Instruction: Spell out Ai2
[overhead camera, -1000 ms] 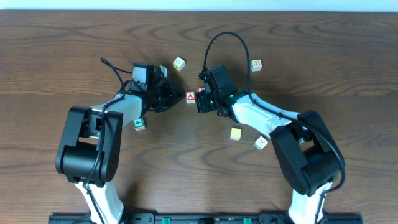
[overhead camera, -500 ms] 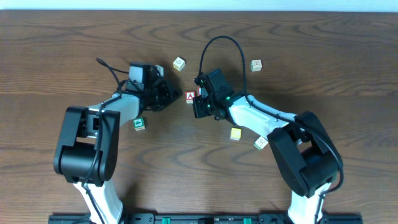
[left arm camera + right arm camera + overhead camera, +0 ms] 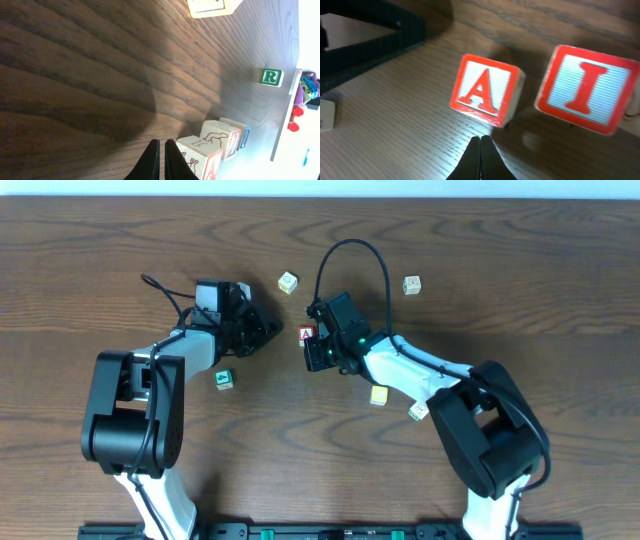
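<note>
The A cube sits mid-table, its red A on a white face. To its right in the right wrist view is the I cube, a gap between them. In the left wrist view the A cube, the I cube and the blue 2 cube stand in a row. My left gripper is shut and empty, its tips just left of the A cube. Also shut and empty, my right gripper points at the A cube from close by and covers the other two cubes from overhead.
Loose cubes lie around: a pale one at the back, another at the back right, a green cube by the left arm, a yellow one and a pale one under the right arm. A green R cube stands beyond the row.
My left gripper has drawn back to the left, away from the A cube. The right gripper has shifted slightly left. Both stayed shut.
</note>
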Robot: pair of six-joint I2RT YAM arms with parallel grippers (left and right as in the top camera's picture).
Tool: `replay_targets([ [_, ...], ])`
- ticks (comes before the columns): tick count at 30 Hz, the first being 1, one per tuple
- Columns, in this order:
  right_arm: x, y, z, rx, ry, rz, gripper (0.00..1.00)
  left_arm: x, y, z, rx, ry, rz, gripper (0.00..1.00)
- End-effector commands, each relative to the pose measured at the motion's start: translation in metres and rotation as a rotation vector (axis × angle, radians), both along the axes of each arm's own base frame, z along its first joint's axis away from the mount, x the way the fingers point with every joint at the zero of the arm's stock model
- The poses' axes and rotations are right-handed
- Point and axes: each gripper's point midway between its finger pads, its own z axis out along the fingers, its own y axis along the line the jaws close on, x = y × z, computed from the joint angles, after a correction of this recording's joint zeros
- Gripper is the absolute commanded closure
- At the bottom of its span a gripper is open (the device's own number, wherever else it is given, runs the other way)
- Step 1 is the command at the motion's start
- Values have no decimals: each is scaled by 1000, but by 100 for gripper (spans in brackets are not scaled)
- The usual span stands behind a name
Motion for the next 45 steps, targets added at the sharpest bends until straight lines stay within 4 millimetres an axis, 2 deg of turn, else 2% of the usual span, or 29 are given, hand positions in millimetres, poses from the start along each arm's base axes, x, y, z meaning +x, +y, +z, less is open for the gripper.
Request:
replay_targets([
  [1, -1, 6, -3, 11, 14, -10, 99, -2, 1, -6, 18, -3, -15, 93],
  [12, 4, 6, -2, 11, -8, -18, 98, -2, 1, -6, 17, -5, -19, 93],
  [19, 6, 8, -13, 14, 5, -33, 99, -3, 0, -6, 14, -1, -22, 93],
  [45, 26, 10, -2, 24, -93, -67, 98, -3, -1, -6, 15, -7, -31, 93],
])
